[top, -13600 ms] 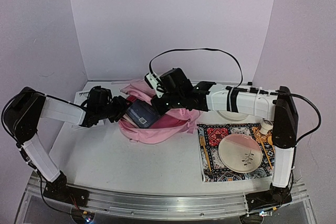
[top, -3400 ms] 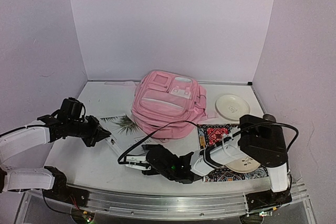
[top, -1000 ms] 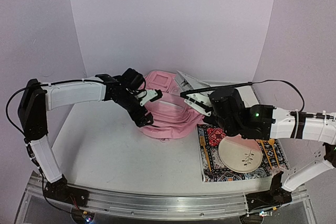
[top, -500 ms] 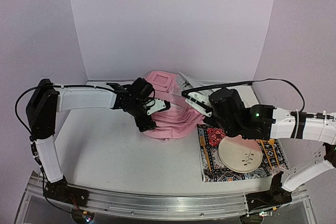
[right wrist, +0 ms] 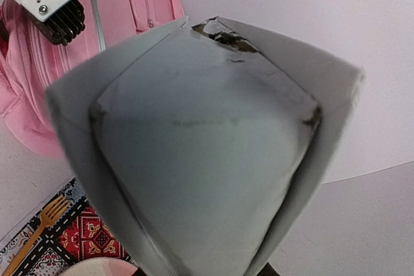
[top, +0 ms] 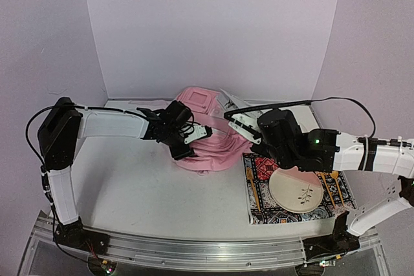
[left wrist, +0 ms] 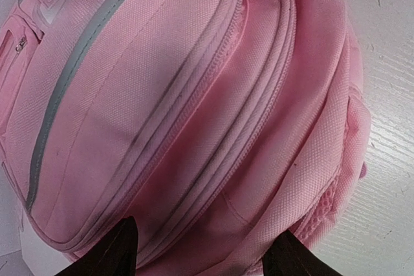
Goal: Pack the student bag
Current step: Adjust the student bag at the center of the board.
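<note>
At the unzipped student bag (top: 218, 150), left gripper (left wrist: 202, 250) gapes; right gripper (top: 240, 123) grips white booklet (right wrist: 207, 147).

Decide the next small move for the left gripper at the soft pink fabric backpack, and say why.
Probably close the left gripper on the edge of the soft pink fabric backpack: its open fingers straddle the edge of the bag's opening, whose zip is undone, while the right gripper holds a white folded booklet up beside it.

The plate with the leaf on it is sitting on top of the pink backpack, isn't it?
Not quite. The plate with the leaf is sitting on the patterned placemat, beside the pink backpack, not on top of it. The top external view shows this.
</note>
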